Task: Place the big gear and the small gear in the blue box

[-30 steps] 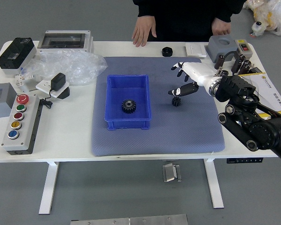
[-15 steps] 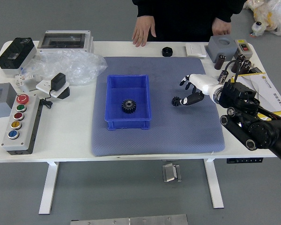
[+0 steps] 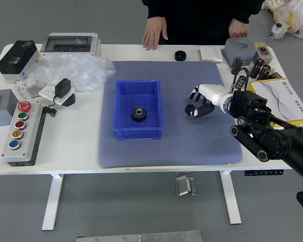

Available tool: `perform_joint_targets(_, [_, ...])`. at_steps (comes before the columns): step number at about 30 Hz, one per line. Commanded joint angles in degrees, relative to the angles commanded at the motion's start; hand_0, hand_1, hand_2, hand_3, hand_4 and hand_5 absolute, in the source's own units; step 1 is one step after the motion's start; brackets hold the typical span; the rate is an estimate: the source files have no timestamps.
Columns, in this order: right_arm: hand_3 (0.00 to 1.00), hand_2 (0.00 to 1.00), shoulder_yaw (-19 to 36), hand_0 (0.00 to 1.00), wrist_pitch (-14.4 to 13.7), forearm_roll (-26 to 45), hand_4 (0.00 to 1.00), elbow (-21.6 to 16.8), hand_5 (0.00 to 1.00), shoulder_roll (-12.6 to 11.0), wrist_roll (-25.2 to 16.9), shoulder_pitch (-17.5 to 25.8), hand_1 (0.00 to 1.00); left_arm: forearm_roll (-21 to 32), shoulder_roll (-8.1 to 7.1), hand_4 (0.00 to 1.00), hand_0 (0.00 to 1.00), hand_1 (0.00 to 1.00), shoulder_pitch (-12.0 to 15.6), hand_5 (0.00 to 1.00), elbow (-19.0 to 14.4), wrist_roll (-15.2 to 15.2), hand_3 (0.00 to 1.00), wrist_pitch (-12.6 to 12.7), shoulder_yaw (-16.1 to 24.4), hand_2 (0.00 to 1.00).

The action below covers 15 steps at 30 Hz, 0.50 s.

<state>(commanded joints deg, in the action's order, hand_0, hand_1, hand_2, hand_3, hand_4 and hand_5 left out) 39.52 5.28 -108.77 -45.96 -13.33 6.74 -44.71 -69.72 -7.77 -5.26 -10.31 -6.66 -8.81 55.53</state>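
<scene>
Tallying: you have the big gear [image 3: 139, 114] in the blue box [image 3: 138, 134]. Small gear [image 3: 190, 109] outside, yet to go; right hand [image 3: 215, 97] beside it, fingers apart.

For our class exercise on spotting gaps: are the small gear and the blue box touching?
Apart: the head view shows mat between the small gear and the blue box.

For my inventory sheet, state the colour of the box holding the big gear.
The box is blue, seen best in the head view.
</scene>
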Motion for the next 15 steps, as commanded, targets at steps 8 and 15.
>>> perform_joint_targets(8, [0.676,0.629,-0.4,0.624,-0.7,-0.2,0.836,1.0,0.345,1.0,-0.1,0.0,0.537,-0.1,-0.03,0.680,0.850,0.820,0.0,0.301,0.0,0.0,0.822,0.0,-0.2,0.799])
perform_joint_targets(15, [0.668,0.619,-0.5,0.616,-1.4,-0.5,0.830,1.5,0.344,1.6,-0.3,0.0,0.531,-0.1,-0.06,0.680,0.850,0.820,0.0,0.300,0.0,0.0,0.822,0.0,-0.3,0.799])
